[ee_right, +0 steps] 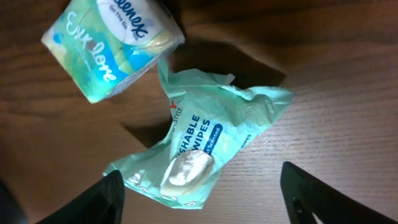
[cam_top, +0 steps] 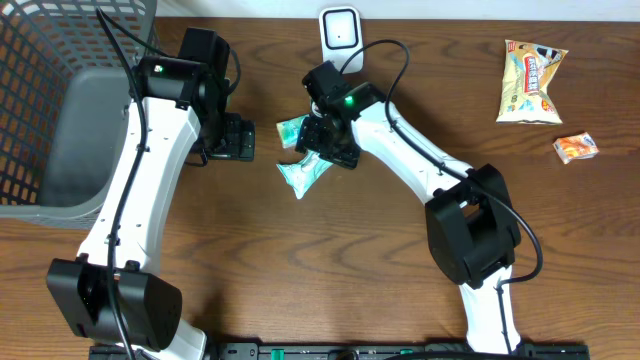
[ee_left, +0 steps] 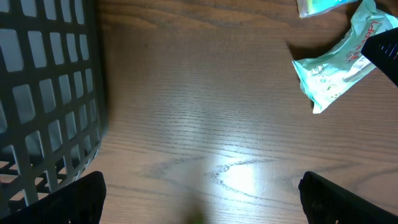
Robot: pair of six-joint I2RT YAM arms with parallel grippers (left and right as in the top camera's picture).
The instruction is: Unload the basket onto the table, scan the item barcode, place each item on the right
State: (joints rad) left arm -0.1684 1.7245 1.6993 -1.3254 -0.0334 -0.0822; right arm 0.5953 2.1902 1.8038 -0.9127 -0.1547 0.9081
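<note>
Currently your right gripper (cam_top: 328,142) hangs over the upper-right end of the wipes pack (cam_top: 302,173), near the middle of the table (cam_top: 330,265). In the right wrist view the right gripper (ee_right: 211,200) has its jaws well apart, with the near end of the wipes pack (ee_right: 208,134) between them and a gap on the right side only, so it grips nothing. Your left gripper (cam_top: 238,138) is spread fully and has nothing in it. In the left wrist view only bare wood lies between the left gripper's (ee_left: 205,202) fingers, and the wipes pack (ee_left: 336,65) is off to its right. Edges: the basket (cam_top: 40,60) fills the far-left corner, close behind the left arm, and the scanner (cam_top: 340,30) stands at the far edge, just past the right gripper. The tissue pack (cam_top: 291,130) sits just beside the wipes pack's far end; you can't tell whether they touch. You have open wood on the near side of the wipes pack and out to its right. The snack bag (cam_top: 531,80) and the orange packet (cam_top: 575,148) are well apart from it, at the far right. From overhead the wipes pack's long axis runs diagonally, near-left to far-right. It lies flat and crumpled with the printed face up, and no barcode shows in any view.
</note>
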